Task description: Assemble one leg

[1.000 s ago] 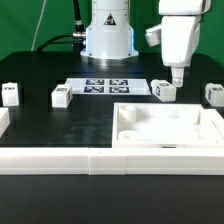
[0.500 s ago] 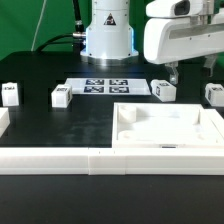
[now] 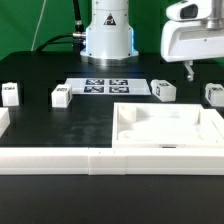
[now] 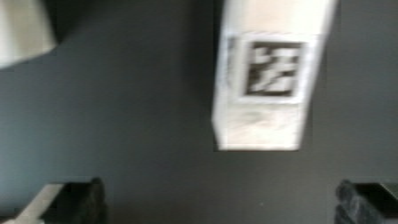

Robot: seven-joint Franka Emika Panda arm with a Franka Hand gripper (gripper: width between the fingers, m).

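We see the end effector (image 4: 217, 203) wide open and empty, the leg (image 4: 267, 75) lying ahead of it on the surface (image 4: 143, 130), outside its fingers (image 4: 71, 200); descending here, we judge, would miss it

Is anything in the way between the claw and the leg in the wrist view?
Nothing visible does. Only bare black table lies between the open claw and the tagged leg, and the claw is not touching it.
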